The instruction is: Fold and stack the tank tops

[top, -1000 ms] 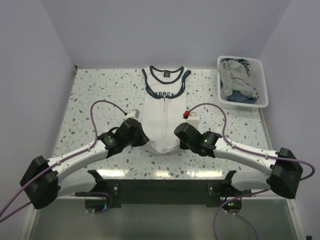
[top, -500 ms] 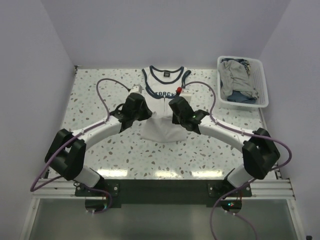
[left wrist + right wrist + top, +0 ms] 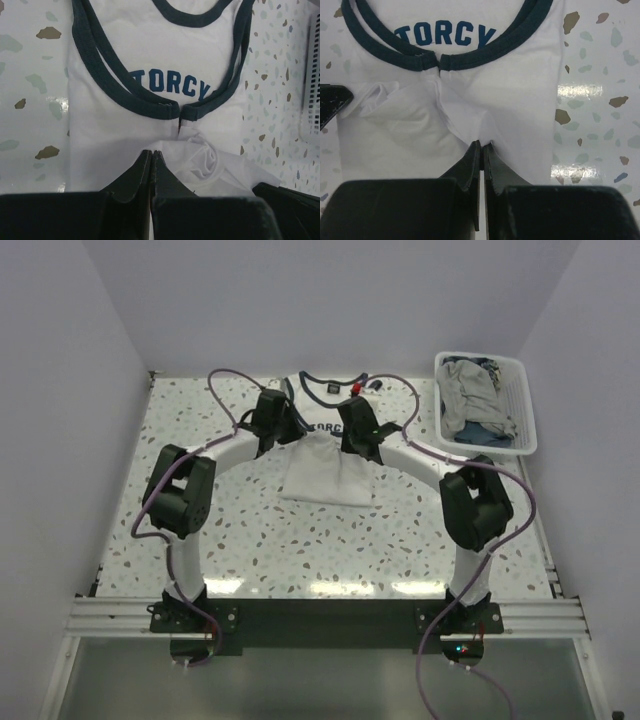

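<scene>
**Both claws pinched on the hem**

My left claw [image 3: 152,152] is squeezed right down, fingers pressed together, with a bunch of white cloth caught at the tips. It's the same on the other side: my right claw [image 3: 482,144] is closed tight, and the creases in the fabric run straight into its tips. So each one is gripping the white top [image 3: 325,468].

That top lies on the speckled surface [image 3: 330,540], well to the side of the basket [image 3: 481,357], with its neck at the far edge level with the basket. Its lower half is doubled up over itself. The hem edge I'm holding sits just below the blue print [image 3: 170,86], right where the navy trim [image 3: 192,19] of the two armholes meets. Cloth puffs up in a loose roll between my two claws, and the folded part nearer my bases lies fairly flat.

The grey top [image 3: 470,400] is inside the basket, crumpled in a heap, apart from the white one.

Both my arms reach out long and curve inward, wrists close together over the chest of the white top.
</scene>
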`<state>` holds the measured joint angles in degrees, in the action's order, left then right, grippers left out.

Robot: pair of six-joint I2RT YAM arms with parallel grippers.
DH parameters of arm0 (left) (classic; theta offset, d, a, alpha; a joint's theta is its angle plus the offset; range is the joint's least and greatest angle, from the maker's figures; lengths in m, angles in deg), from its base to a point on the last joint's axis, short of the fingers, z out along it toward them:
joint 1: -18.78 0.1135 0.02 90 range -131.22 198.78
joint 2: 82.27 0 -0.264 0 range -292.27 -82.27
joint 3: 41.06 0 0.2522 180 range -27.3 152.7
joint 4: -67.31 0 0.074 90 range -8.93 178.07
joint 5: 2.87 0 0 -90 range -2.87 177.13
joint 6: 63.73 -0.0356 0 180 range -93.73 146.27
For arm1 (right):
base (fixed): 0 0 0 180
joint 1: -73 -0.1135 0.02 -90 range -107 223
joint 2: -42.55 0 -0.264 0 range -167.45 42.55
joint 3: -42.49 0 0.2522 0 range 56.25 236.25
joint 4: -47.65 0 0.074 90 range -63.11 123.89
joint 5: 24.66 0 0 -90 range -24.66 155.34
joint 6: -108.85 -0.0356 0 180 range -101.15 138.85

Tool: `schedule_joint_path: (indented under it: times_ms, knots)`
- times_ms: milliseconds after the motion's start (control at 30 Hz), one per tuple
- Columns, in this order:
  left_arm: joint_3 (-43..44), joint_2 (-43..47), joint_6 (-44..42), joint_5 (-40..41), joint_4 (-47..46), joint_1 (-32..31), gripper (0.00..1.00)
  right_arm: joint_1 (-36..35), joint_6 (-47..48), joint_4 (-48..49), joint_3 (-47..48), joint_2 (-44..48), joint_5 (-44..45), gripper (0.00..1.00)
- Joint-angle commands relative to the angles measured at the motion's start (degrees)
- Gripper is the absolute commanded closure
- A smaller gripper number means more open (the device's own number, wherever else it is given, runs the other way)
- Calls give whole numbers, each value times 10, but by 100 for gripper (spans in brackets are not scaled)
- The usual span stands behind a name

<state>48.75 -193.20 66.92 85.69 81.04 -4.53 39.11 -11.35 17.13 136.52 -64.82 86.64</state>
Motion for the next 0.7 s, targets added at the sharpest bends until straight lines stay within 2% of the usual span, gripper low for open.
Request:
schedule_joint_path:
  times_ms: [0,67,133,167,200,300,367,667]
  knots:
    - [37,-38,-22,-35,-34,19,100,12,8,-7,42,-30,-14,100]
    - [44,-52,-28,-40,-39,24,93,19,8,-4,50,-45,-15,98]
    - [60,-72,-29,-45,-30,32,91,26,2,-16,58,-55,-15,95]
    - [60,-76,-28,-50,-34,34,82,28,2,-14,57,-54,-15,93]
    - [59,-76,-28,-54,-40,39,80,29,2,-13,58,-54,-14,91]
    - [63,-82,-31,-50,-44,43,82,38,1,-29,73,-61,-3,93]
    - [74,-87,-34,-52,-37,43,89,43,-1,-32,75,-60,1,95]
    - [67,-81,-28,-58,-39,51,96,62,-9,-35,73,-68,-8,94]
